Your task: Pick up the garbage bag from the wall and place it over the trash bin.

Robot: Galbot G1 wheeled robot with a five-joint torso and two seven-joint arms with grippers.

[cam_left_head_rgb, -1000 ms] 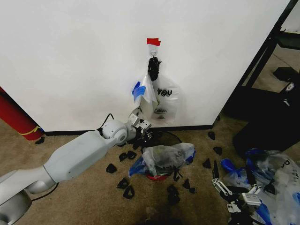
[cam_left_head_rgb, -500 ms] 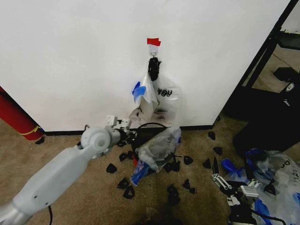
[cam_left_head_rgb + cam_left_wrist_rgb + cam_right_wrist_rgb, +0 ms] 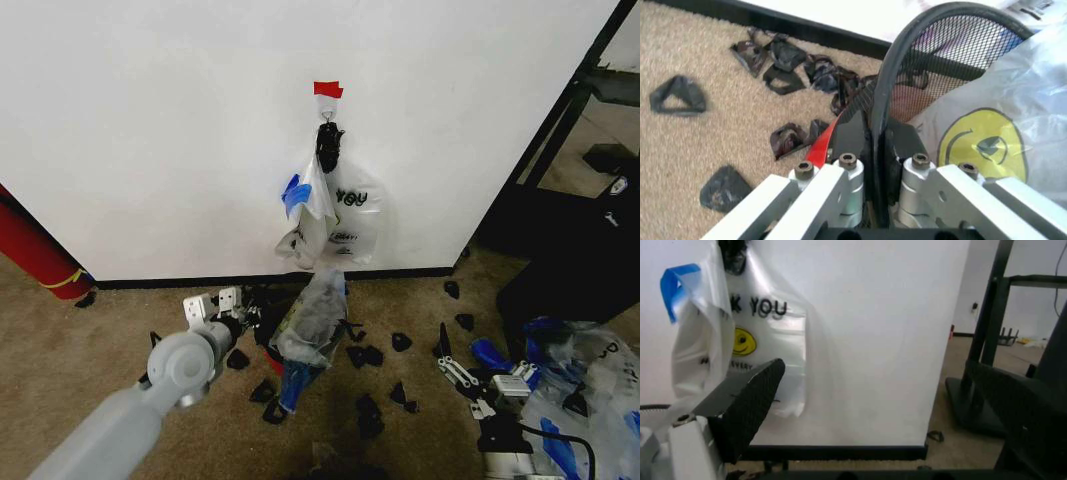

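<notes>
Left gripper [image 3: 875,145] jaws clamped on trash bin [image 3: 920,60] rim, bin tipped, garbage bag [image 3: 312,318] over it, right gripper [image 3: 468,388] jaws spread.

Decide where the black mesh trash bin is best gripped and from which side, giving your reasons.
Probably the trash bin's rim: a thin hoop that two fingers can pinch, one inside the mesh, one outside. Come from the bare side, opposite where the garbage bag drapes. The left end effector clamps it just so.
</notes>
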